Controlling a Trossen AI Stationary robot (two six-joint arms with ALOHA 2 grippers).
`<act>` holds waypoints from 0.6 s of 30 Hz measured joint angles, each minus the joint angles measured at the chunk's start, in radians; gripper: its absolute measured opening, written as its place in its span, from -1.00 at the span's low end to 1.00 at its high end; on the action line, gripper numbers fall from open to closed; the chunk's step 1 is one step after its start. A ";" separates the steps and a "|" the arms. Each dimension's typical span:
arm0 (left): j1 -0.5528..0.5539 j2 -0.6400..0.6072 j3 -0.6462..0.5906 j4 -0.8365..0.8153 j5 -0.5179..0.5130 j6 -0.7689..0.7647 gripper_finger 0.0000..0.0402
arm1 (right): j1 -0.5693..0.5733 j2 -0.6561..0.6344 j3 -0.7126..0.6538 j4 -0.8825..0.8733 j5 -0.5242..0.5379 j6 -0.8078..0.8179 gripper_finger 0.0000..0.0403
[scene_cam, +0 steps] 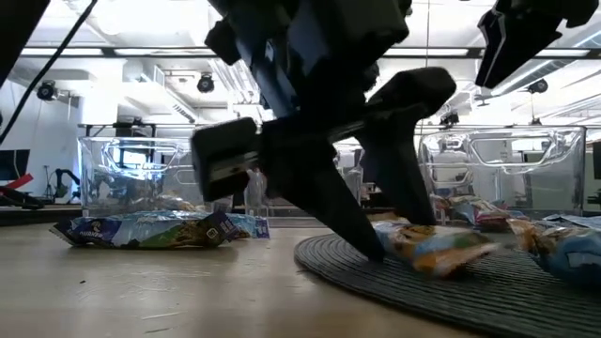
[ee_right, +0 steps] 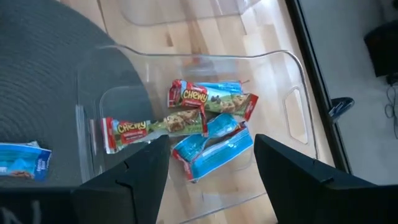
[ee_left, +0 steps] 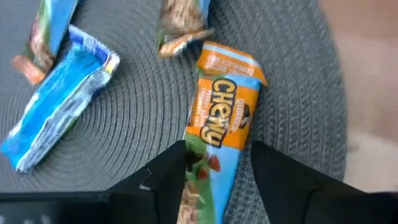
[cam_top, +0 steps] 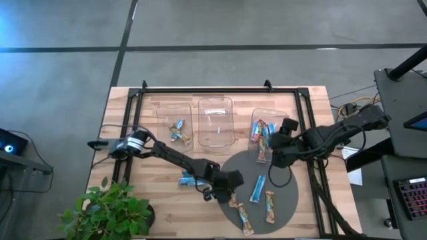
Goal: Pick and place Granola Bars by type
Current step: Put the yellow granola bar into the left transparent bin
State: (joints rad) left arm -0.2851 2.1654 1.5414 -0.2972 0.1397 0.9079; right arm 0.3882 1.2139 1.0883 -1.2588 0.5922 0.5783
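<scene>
The orange-and-green foil-wrapped Chewy granola bar (ee_left: 217, 124) lies on the round grey woven mat (cam_top: 287, 177) near the counter's front edge. The left gripper (ee_left: 217, 168) straddles its lower end, fingers narrowly apart, contact uncertain. Likely light, crinkly and slippery; grip across mid-body. The right gripper (ee_right: 211, 165) hangs spread above the clear plastic tray (ee_right: 298, 112) towards the back right corner. The bar's lower end is cut off.

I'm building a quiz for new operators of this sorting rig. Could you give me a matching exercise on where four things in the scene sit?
Things:
1. orange Chewy bar
2. right gripper
3. blue bars
4. plant

Places:
A. on bare wood beside the mat
B. between the left gripper's open jaws, on the grey mat
C. at a table corner on the left arm's side
D. open, over the right tray

Pairs: 1-B, 2-D, 3-A, 4-C
</scene>
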 joint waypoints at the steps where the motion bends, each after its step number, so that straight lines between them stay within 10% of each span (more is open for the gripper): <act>1: 0.005 0.002 0.000 0.001 0.002 0.002 -0.18 | 0.000 0.001 -0.002 0.003 0.000 -0.001 0.12; 18: 0.092 0.008 0.081 -0.037 0.043 -0.037 -0.18 | 0.000 -0.006 -0.006 0.012 -0.022 0.073 0.12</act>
State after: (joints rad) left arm -0.1931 2.1734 1.6220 -0.3345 0.1829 0.8704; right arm 0.3885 1.2079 1.0824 -1.2466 0.5702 0.6516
